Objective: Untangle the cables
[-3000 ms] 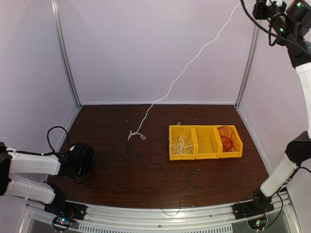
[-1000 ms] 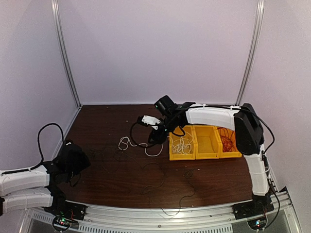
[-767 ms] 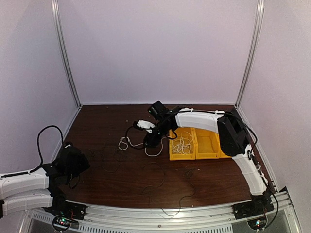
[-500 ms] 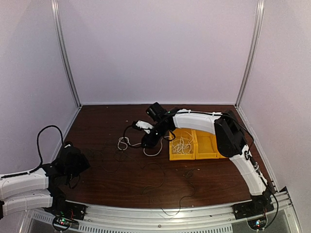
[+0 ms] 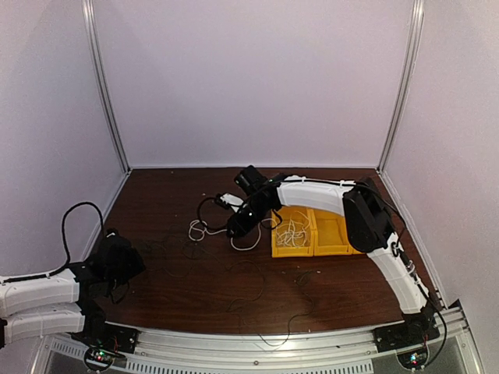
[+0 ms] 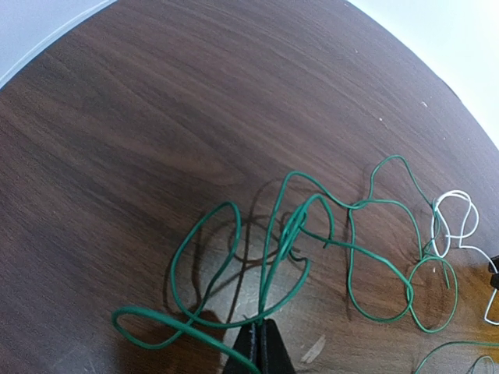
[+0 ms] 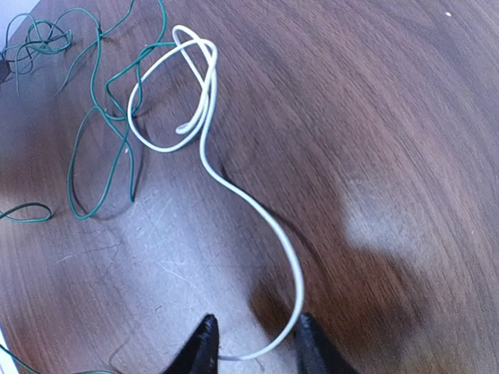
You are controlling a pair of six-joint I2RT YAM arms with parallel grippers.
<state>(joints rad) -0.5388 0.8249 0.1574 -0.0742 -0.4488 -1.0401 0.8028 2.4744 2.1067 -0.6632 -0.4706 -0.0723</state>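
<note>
Pale walls close in a dark wooden table [image 5: 156, 195]. From above, the right gripper [image 5: 236, 226] is down at mid-table, just left of the yellow bins [image 5: 292, 251]. The white cable [image 5: 199, 230] lies in loose loops beside it. The left gripper [image 5: 118, 261] sits low at the near left corner, with thin dark strands spread between the two arms.

The left wrist camera shows its fingers pressed together on a strand of the green cable [image 6: 351, 241]. That cable sprawls in overlapping loops toward the white one.

In the right wrist view the jaws stand apart. The white cable's middle curves in between the tips but isn't pinched. At the far end, the white loop lies across green strands.

That crossing is my worry. If the right arm closes and hauls while the left keeps the green pinned, the crossing could cinch into a knot. The catch is also right at the tail, so the cable may slip free.

Three seconds ago that arm was high in the far right corner with the white cable strung up off the table. Now the cable lies flat, and over the last second the gripper has crept left, away from the bins.
</note>
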